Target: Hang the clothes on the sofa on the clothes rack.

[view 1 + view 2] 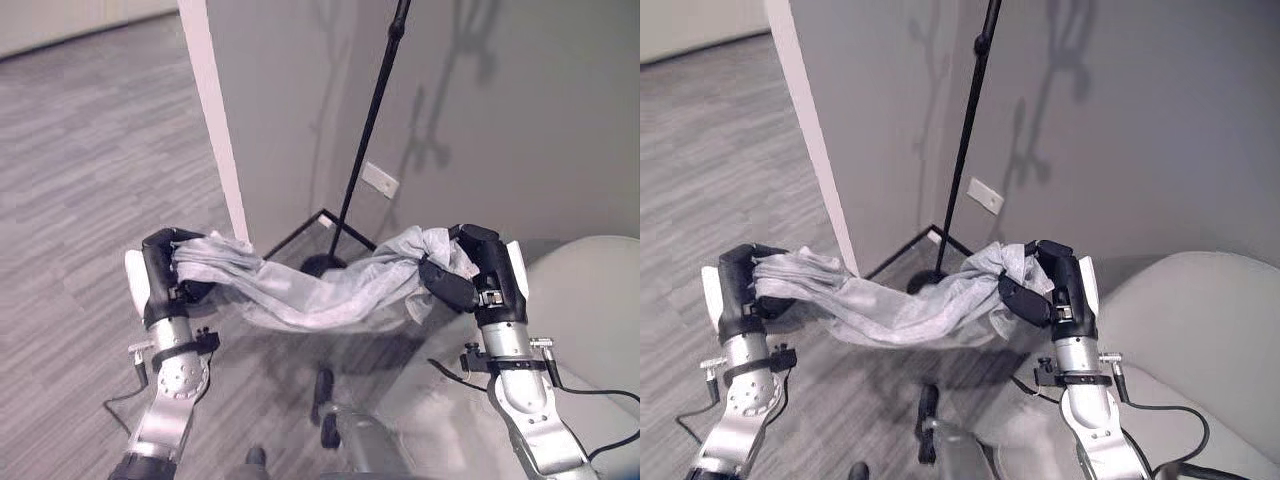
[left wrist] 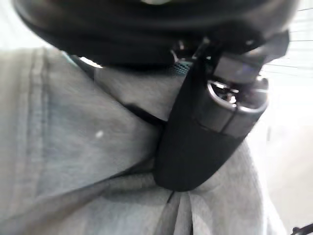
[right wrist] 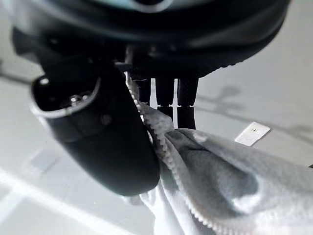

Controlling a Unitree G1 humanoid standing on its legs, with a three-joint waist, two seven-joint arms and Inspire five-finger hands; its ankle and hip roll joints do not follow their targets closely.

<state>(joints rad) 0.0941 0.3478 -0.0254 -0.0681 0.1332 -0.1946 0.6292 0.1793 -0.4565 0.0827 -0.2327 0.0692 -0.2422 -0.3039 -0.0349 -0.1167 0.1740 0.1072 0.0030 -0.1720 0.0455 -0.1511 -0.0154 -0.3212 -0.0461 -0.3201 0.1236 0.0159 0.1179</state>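
1. My left hand sits at the left middle of the left eye view, its fingers curled round one end of a pale grey garment; in my left wrist view my thumb presses into the grey cloth.
2. My right hand sits at the right middle of that view, clenched on the garment's other end; in my right wrist view my thumb pinches cloth with a toothed zip edge.
3. The garment hangs slack between my two hands, sagging in the centre of the frame, above the floor.
4. Behind it, the clothes rack, a thin black pole, rises to the top centre from a round black base.
5. A white wall plate shows beside the pole; I can read no writing on it.
6. The light sofa fills the lower right.
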